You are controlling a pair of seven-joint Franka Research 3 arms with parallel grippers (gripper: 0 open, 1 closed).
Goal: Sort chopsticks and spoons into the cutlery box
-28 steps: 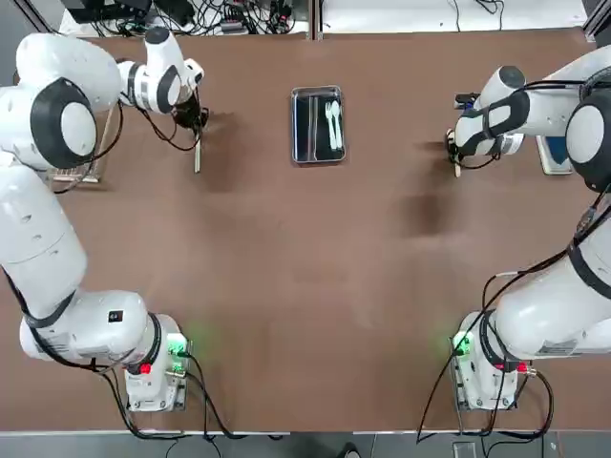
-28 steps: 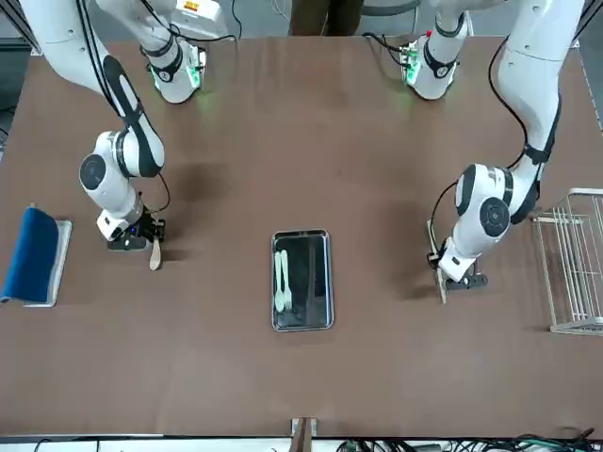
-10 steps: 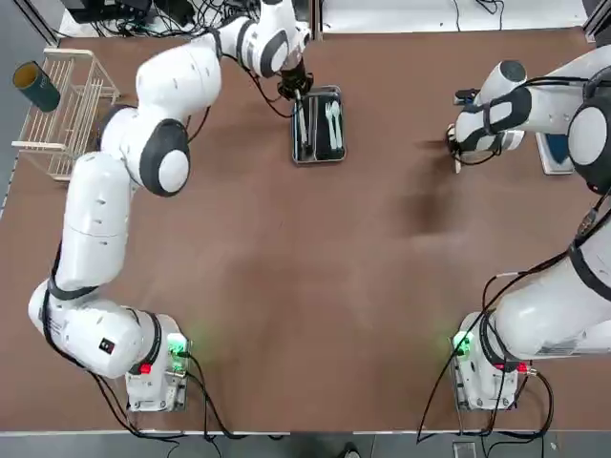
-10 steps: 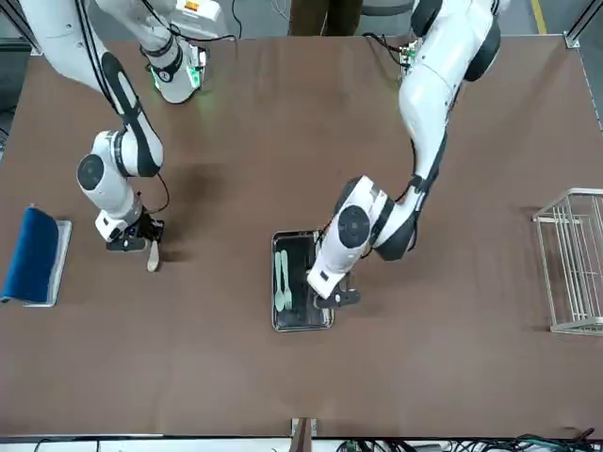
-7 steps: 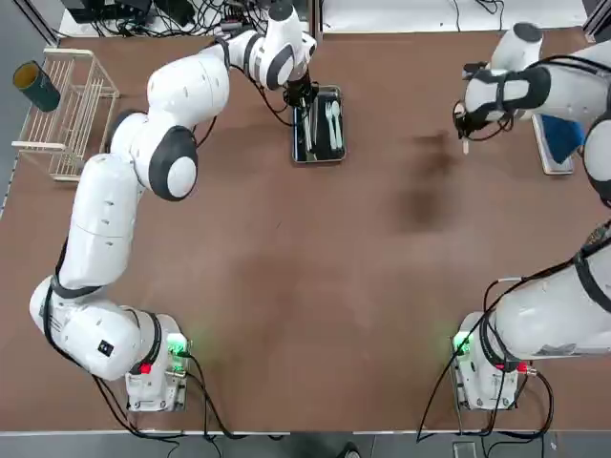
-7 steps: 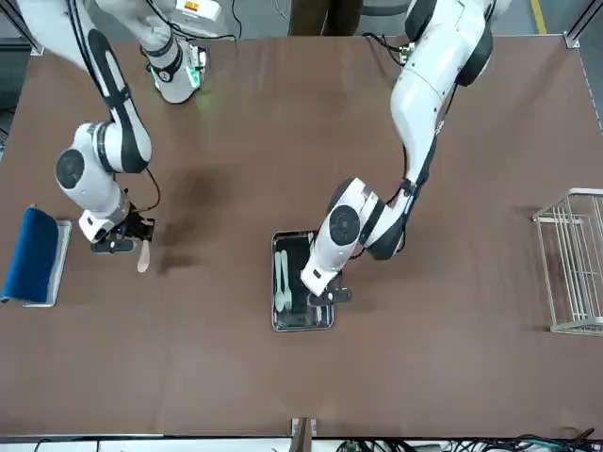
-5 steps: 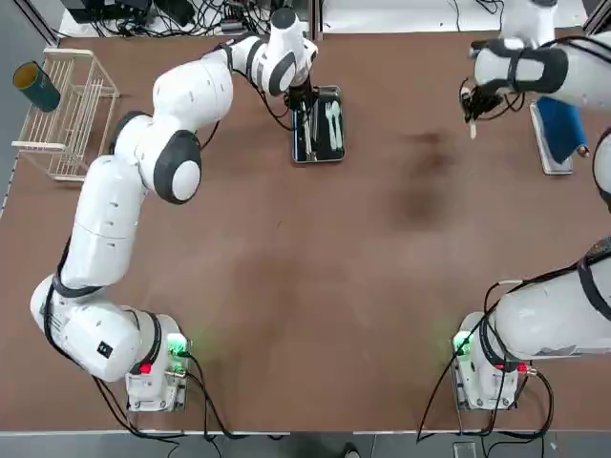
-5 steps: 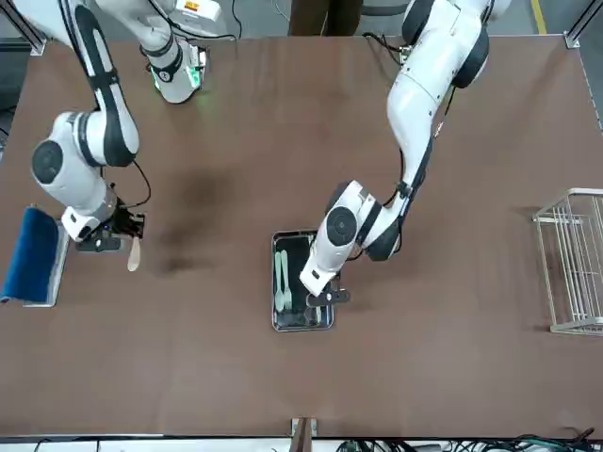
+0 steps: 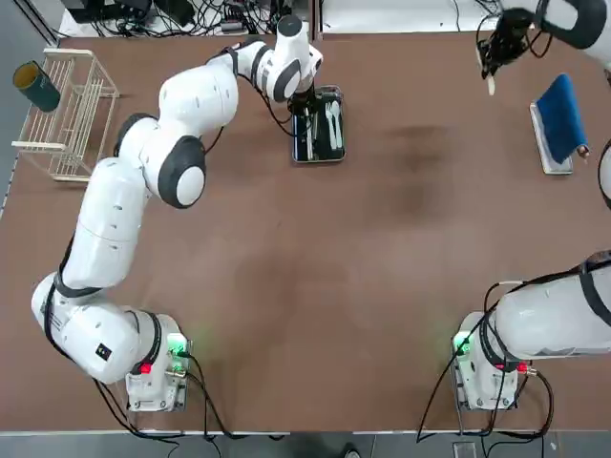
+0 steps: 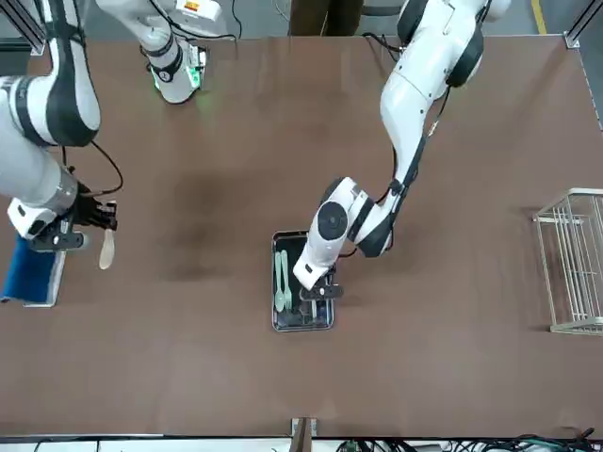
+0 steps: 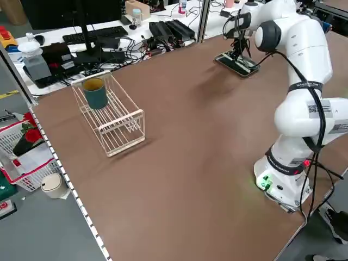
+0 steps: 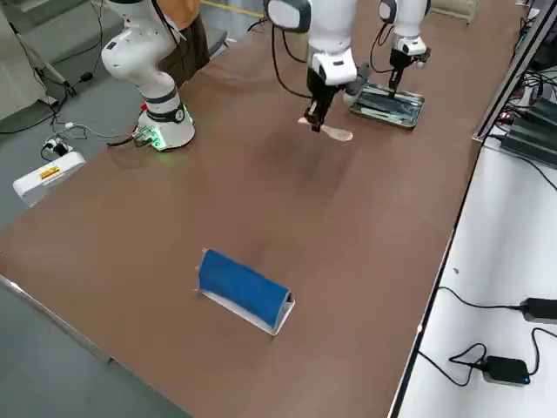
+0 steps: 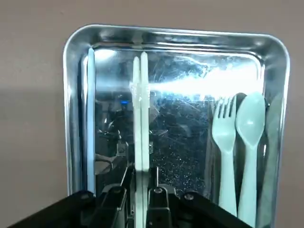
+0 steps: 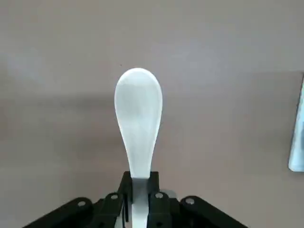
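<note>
The metal cutlery box (image 9: 318, 125) lies at the far middle of the table. My left gripper (image 9: 304, 107) is down in its left compartment, shut on a pair of pale chopsticks (image 13: 140, 118) that lie lengthwise over the dark floor. A pale green fork (image 13: 223, 142) and a pale green spoon (image 13: 249, 135) rest in the compartment beside them. My right gripper (image 9: 493, 52) hangs high over the far right of the table, shut on the handle of a white spoon (image 14: 138, 118), whose bowl points away from the fingers. The front view has that spoon (image 10: 106, 249) above bare table.
A blue-topped grey tray (image 9: 558, 122) sits near the right edge. At the far left stands a white wire rack (image 9: 67, 114) holding a dark green cup (image 9: 36, 86). Cables and equipment line the bench beyond the far edge.
My left gripper carried the chopsticks from the far left to the box and eased them down into it. My right gripper lifted the spoon off the table and rose toward the far edge.
</note>
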